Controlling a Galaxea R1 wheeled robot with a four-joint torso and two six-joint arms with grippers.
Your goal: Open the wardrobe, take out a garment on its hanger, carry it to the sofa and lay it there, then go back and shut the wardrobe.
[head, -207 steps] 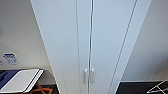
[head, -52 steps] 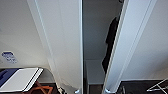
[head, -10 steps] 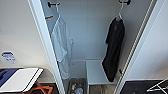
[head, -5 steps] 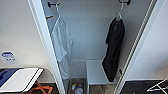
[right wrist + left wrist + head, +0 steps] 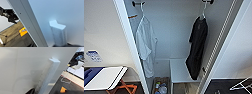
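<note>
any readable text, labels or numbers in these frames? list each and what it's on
Nothing can be read.
Blue-printed label on the wall left of the wardrobe: too blurred to read.
Orange sticker with dark marks on the floor, right wrist view: too blurred to read.
Bottles on the wardrobe floor: any labels too small to tell.

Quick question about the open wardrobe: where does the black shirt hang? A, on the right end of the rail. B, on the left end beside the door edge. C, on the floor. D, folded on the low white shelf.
A: the black shirt hangs from its hanger at the right end of the wardrobe, while the white shirt hangs at the left.
</note>
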